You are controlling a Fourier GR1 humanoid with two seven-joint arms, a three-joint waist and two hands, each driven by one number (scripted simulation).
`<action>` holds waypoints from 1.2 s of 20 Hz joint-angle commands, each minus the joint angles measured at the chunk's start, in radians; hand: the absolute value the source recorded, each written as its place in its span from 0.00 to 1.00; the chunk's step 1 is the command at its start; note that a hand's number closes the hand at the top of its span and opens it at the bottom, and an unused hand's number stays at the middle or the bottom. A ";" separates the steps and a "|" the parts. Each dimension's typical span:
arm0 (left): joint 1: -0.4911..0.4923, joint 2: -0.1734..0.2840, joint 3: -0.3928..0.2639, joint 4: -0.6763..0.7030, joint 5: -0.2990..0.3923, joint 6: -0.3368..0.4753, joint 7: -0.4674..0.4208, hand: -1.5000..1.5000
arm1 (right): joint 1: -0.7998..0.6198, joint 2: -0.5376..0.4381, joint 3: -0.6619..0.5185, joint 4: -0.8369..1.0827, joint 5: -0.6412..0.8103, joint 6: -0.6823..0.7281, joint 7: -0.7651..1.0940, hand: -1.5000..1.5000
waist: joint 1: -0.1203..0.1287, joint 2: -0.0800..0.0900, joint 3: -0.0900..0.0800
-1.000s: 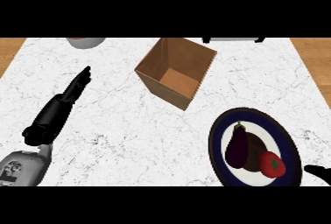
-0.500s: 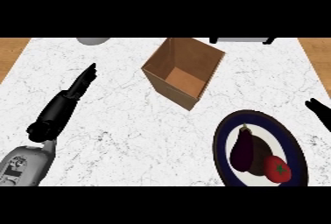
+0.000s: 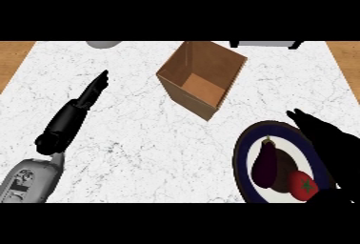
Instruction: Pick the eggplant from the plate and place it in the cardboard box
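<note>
While eggplant (image 3: 265,161) lies on plate (image 3: 243,147), right hand (image 3: 325,136) hovers just right, fingers straight, empty.

I have one view, from my head, looking steeply down on the white marble counter (image 3: 141,143) from fairly near. Its far edge runs along twelve o'clock; my forearms enter from eight and four. Wooden floor shows at ten and two o'clock. No second view overlaps.
</note>
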 commanded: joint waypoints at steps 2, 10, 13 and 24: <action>0.001 -0.026 0.008 0.051 -0.015 -0.005 -0.037 0.50 | -0.125 0.153 0.113 0.094 0.011 0.059 0.208 0.00 | -0.013 0.000 0.001; -0.005 -0.007 0.060 0.039 -0.007 -0.033 -0.012 0.50 | -0.172 0.291 0.201 0.197 0.105 0.059 0.279 0.00 | -0.025 -0.003 0.001; 0.011 -0.042 0.024 -0.041 -0.037 0.005 0.050 0.50 | -0.171 0.256 0.185 0.229 0.143 0.078 0.247 0.00 | -0.024 -0.005 0.002; 0.042 -0.054 0.047 -0.033 -0.065 -0.028 -0.002 0.50 | -0.162 0.369 0.201 0.435 0.305 0.053 0.153 0.00 | -0.022 -0.003 0.002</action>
